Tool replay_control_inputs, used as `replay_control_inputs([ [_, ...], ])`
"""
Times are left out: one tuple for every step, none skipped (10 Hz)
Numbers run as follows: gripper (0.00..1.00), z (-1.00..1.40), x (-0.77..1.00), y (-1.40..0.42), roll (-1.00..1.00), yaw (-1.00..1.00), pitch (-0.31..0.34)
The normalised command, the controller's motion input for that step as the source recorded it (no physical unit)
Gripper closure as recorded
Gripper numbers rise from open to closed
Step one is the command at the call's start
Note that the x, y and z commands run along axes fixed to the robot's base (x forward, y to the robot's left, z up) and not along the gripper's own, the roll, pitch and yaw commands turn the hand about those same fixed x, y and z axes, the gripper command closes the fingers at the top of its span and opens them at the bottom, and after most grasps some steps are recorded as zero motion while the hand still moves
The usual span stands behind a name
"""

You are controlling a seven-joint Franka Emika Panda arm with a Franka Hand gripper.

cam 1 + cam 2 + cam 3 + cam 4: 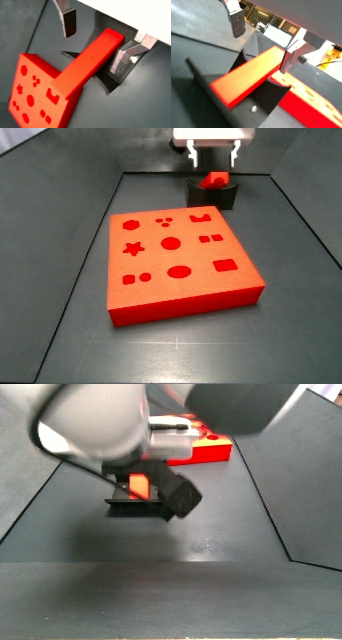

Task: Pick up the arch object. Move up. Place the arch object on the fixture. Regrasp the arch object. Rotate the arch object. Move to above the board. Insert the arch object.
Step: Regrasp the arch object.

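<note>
- the arch object [88,60], a long smooth bright red bar, lies in the fixture [110,80]; in a wrist view [248,80] it rests tilted across the dark bracket's notch.
- in a side view only the bar's red end [217,178] shows above the dark fixture [214,196]; in a side view it appears as a red-orange patch [138,485] set in the black fixture [158,496].
- the gripper [100,40] hangs over the bar with its jaws spread apart, one silver finger [69,22] to one side of the bar and apart from it, another finger [127,56] close beside the bar's other flank; whether that one touches cannot be told.
- in a wrist view the same wide-open gripper [263,42] straddles the bar, gripping nothing.
- in a side view the gripper [214,166] sits just above the fixture at the far end of the floor.
- the board [181,263], a large flat orange-red block with darker shaped holes, lies on the dark floor near the fixture, apart from it; it also shows in both wrist views [40,95] [314,107].
- in a side view the robot arm [120,424] fills the upper part, with the board [211,449] behind it.
</note>
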Motion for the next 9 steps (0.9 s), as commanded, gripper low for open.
replay_control_inputs([
  [0.00,0.53,-0.03,0.00,0.05,0.01,0.092],
  [0.00,0.41,-0.02,0.00,0.04,0.00,0.098],
  [0.00,0.94,0.00,-1.00,1.00,0.02,0.073],
  [0.00,0.89,0.00,-1.00,1.00,0.02,0.072],
  [0.00,0.84,-0.02,-1.00,1.00,0.02,0.062],
  [0.00,0.80,-0.05,-1.00,1.00,0.02,0.055],
  [0.00,0.73,-0.06,-1.00,1.00,0.02,0.049],
  [0.00,0.63,-0.06,-1.00,1.00,0.02,0.047],
  [0.00,0.49,-0.06,-0.96,1.00,0.02,0.046],
])
